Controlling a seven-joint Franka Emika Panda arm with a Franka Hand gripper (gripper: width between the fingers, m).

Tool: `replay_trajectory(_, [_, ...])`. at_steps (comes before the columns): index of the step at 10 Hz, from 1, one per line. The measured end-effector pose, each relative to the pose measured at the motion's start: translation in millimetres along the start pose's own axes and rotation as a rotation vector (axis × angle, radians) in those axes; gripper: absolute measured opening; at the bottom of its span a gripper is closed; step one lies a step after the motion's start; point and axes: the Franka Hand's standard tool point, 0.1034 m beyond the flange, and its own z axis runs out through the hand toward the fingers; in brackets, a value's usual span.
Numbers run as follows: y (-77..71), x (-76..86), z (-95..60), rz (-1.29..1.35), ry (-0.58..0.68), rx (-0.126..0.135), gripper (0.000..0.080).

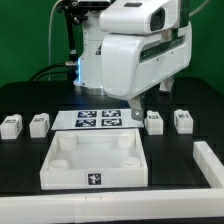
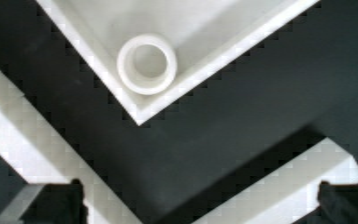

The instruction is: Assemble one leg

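Observation:
Several small white legs with tags lie on the black table in the exterior view: two at the left [image 1: 11, 125] [image 1: 39, 123] and two at the right [image 1: 153, 121] [image 1: 183, 120]. The large white panel [image 1: 95, 160] with round corner sockets lies in front. My gripper [image 1: 137, 107] hangs above the table by the panel's front right corner, nearer the camera than the right legs. In the wrist view my gripper [image 2: 197, 205] is open and empty, its dark fingertips [image 2: 51, 202] wide apart. One panel corner with a round socket [image 2: 146, 65] lies ahead of it. No leg shows in the wrist view.
The marker board [image 1: 100, 120] lies behind the panel. A raised white rim [image 1: 208, 168] runs along the table's right and front edges. It shows as white diagonal bands [image 2: 274, 165] in the wrist view. Cables hang behind the arm.

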Motion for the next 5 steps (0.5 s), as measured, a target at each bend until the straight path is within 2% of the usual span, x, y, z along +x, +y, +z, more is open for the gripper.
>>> replay_trajectory(3, [-30.1, -50.8, 12.3, -0.407, -0.010, 0.014, 0.0650])
replay_trajectory(5, [-49.4, -86.6, 35.5, -0.613, -0.006, 0.028, 0.0650])
